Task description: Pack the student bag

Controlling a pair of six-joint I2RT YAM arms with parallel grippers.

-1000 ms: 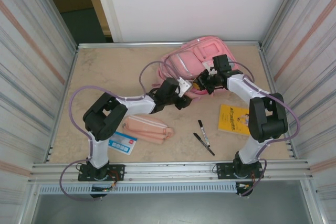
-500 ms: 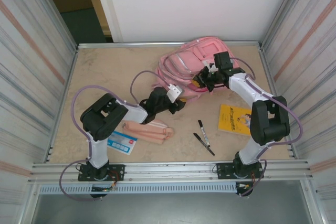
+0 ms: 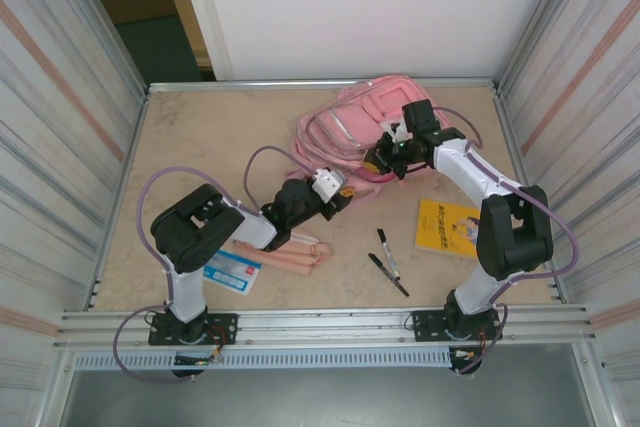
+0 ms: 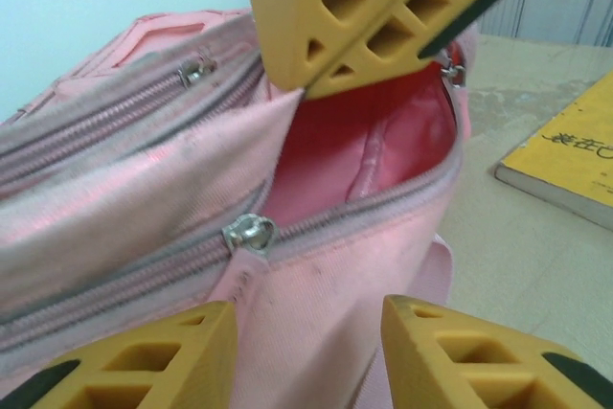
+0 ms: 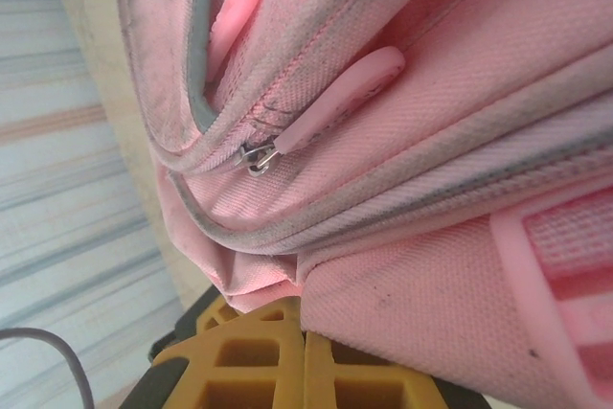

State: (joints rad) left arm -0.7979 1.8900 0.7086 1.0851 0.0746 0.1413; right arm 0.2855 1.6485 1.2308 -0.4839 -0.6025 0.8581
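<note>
The student bag (image 3: pixel 345 122), a large pink backpack, lies at the back of the table. My right gripper (image 3: pixel 378 159) is shut on the fabric edge of its front pocket and holds the flap up. In the right wrist view the shut fingertips (image 5: pixel 305 366) pinch pink cloth below a zip pull (image 5: pixel 259 155). My left gripper (image 3: pixel 345 194) stands open just in front of the bag. In the left wrist view its gripper (image 4: pixel 306 352) frames the pocket's lower zip (image 4: pixel 249 234). The red inside of the pocket (image 4: pixel 354 150) shows beneath the right gripper's fingers (image 4: pixel 383 16).
A flat pink pencil pouch (image 3: pixel 285 247) and a blue card (image 3: pixel 232 272) lie under the left arm. Two black markers (image 3: pixel 388 252) sit at the centre front. A yellow book (image 3: pixel 446 227) lies right of them, also seen as the yellow book (image 4: pixel 565 155). Striped curtains close in both sides.
My left gripper has moved slightly left and risen a little. The right gripper has kept its grip and risen slightly, lifting the pocket flap.
</note>
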